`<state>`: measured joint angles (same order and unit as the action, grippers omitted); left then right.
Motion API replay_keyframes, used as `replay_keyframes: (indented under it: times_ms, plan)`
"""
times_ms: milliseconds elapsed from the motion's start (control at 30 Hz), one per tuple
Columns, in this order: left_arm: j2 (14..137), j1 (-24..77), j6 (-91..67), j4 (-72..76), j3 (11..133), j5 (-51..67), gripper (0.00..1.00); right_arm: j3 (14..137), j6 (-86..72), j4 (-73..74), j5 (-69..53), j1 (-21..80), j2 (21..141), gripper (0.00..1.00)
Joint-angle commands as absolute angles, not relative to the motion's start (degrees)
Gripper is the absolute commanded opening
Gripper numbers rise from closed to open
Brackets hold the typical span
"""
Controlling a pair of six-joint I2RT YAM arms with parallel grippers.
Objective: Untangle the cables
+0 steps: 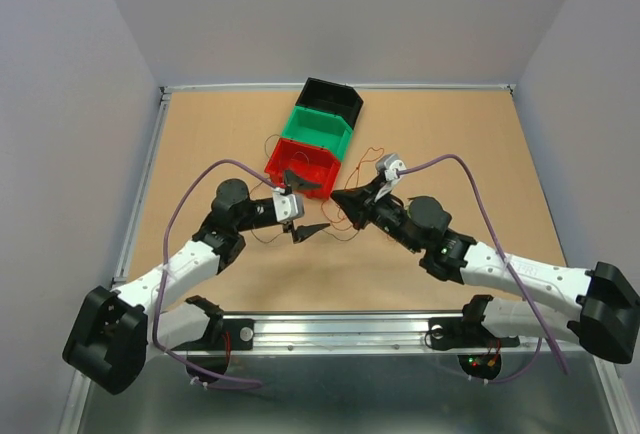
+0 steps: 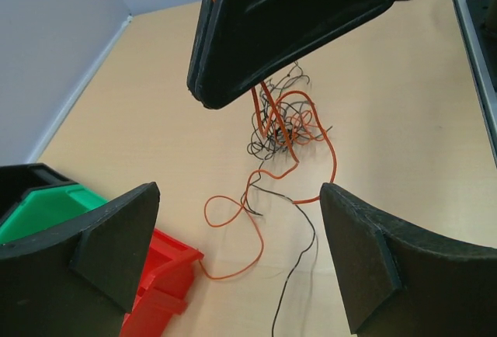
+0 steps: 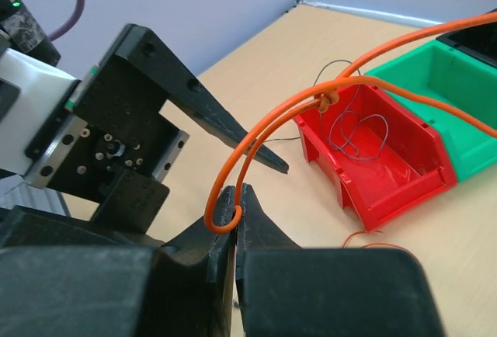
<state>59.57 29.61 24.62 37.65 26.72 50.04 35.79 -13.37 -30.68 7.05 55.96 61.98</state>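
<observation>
The right claw (image 3: 235,197) is pinched tight on an orange strand (image 3: 326,98), the loop caught right at its fingertips, and it holds that strand up off the worktop (image 1: 460,134). My read is that the lift lets the knot hang and loosen. The left claw (image 2: 239,197) gapes wide with nothing in it, facing its partner across the middle of the worktop, likely poised to take a second wire and pull the other way.

The cables (image 2: 283,123) sit mid-worktop, just on the near side of the red bin (image 1: 300,162), dark and orange curls bunched under the right claw with loose tails trailing out. The left wrist view gives that knot plainly, while the overhead catches only faint threads. The right wrist view alone shows the pinch itself, plus a thin grey wire (image 3: 357,131) lying inside the red bin. Overhead adds the green bin (image 1: 322,129) and black bin (image 1: 333,101), lined up toward the far edge.
</observation>
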Motion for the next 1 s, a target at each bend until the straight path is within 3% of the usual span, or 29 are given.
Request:
replay_keyframes:
  times_ms: [0, 200, 233, 333, 467, 967]
  plan:
    - [61.3, 30.1, 25.2, 38.9, 29.3, 49.5, 0.92, 38.9, -14.4, -33.0, 6.3, 56.3, 62.8, 0.00]
    - [64.5, 30.9, 24.5, 38.3, 30.9, 49.9, 0.75, 39.2, -15.3, -33.7, 9.0, 56.3, 63.9, 0.01]
    - [64.8, 31.0, 24.3, 38.1, 31.1, 50.1, 0.68, 39.2, -15.4, -33.7, 9.7, 56.3, 64.2, 0.01]
    - [65.4, 31.1, 23.4, 37.7, 32.1, 51.0, 0.57, 39.0, -15.7, -34.0, 11.9, 56.3, 64.5, 0.01]
    - [66.6, 31.3, 22.2, 37.7, 32.9, 51.9, 0.50, 38.8, -15.9, -34.8, 12.6, 56.3, 64.9, 0.01]
    - [70.2, 33.7, 22.6, 34.5, 35.6, 53.8, 0.48, 38.0, -15.4, -35.7, 15.1, 56.3, 64.2, 0.01]
